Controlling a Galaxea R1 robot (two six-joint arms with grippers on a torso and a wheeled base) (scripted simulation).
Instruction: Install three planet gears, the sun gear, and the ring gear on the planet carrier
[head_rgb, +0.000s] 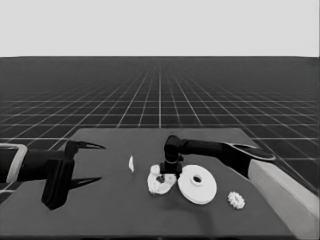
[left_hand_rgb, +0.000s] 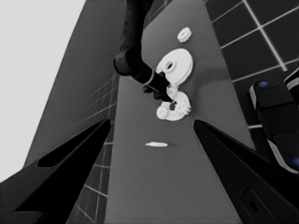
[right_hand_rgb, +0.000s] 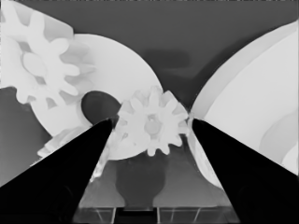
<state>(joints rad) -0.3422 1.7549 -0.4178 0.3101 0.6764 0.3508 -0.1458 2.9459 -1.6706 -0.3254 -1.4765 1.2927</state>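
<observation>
1. Right gripper (right_hand_rgb: 152, 123): fingers pinching a gear (right_hand_rgb: 153, 125), one tip at each side of it, over the rim of the smaller round part (right_hand_rgb: 117, 70).
2. Smaller round part (head_rgb: 159, 184): flat on the counter (head_rgb: 100, 215) near its middle, just beside the larger round part (head_rgb: 197, 185); whether the two touch cannot be told. Another gear (right_hand_rgb: 39, 65) sits on it, and a third shows at its edge.
3. Loose gear (head_rgb: 236, 200): on the counter, right of the larger round part, apart from it.
4. Thin white piece (head_rgb: 131, 163): left of the smaller round part, apart.
5. Left gripper (head_rgb: 85, 162): over the counter's left end, fingers spread, nothing between them.
</observation>
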